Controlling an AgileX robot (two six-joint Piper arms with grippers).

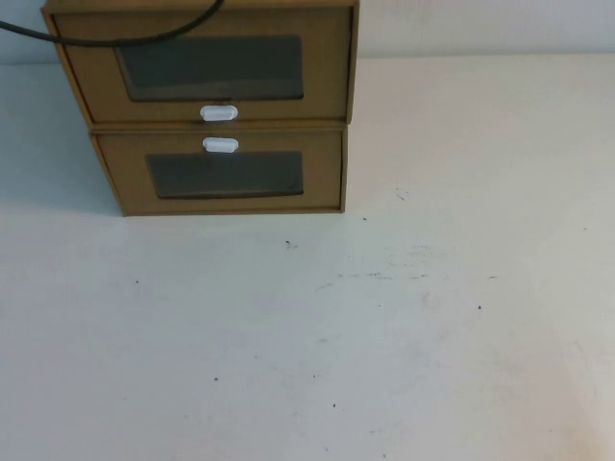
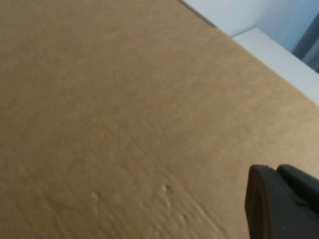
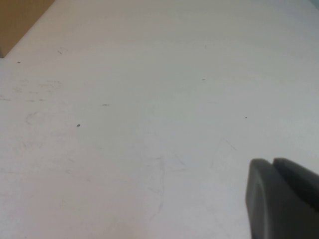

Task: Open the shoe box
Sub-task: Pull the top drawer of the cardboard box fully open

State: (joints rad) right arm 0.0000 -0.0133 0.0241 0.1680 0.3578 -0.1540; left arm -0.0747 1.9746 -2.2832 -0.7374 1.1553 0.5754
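Stacked at the far left of the white table (image 1: 404, 336): upper shoe box (image 1: 207, 62) on lower shoe box (image 1: 226, 173), both closed, white handles (image 1: 218, 113) nearly meeting. Left gripper (image 2: 275, 172) close to a plain cardboard panel (image 2: 124, 99), fingers together, empty. Right gripper (image 3: 273, 164) over bare table, well apart from the boxes, fingers closed on nothing.

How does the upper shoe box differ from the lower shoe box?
The upper shoe box has its white handle below its window; the lower shoe box has it above. A black cable crosses the upper box, not the lower one. Both are brown cardboard, closed. The left gripper is near cardboard, the right gripper over the table.
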